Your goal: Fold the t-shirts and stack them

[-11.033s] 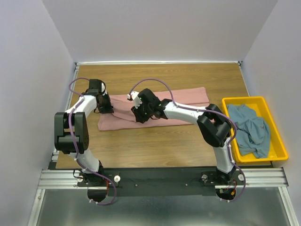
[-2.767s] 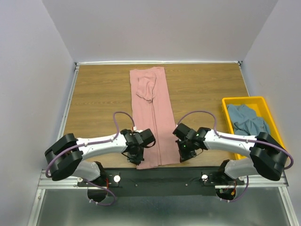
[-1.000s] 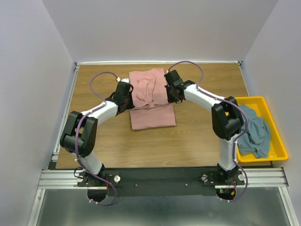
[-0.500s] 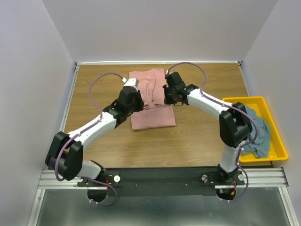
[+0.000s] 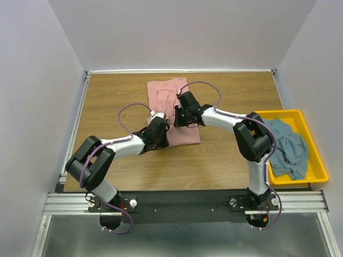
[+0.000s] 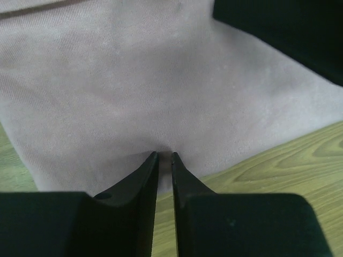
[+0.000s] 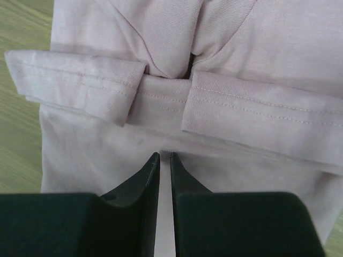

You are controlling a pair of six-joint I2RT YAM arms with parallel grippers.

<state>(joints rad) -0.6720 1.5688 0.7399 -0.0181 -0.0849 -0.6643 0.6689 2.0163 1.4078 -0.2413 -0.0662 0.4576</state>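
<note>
A brown wood-grain bench stood between plain grey walls. On its far middle lay the dusty-pink cotton t-shirt, folded into a rectangle with its hemmed edge doubled back over the lower layer. The left gripper rested its tips on the shirt's near edge, fingers drawn almost together; whether any cloth was pinched could not be told. The right gripper sat over the lower layer just short of the hem, fingers likewise nearly closed, with nothing between them. The crumpled blue-grey t-shirt lay in the yellow plastic bin at the right.
</note>
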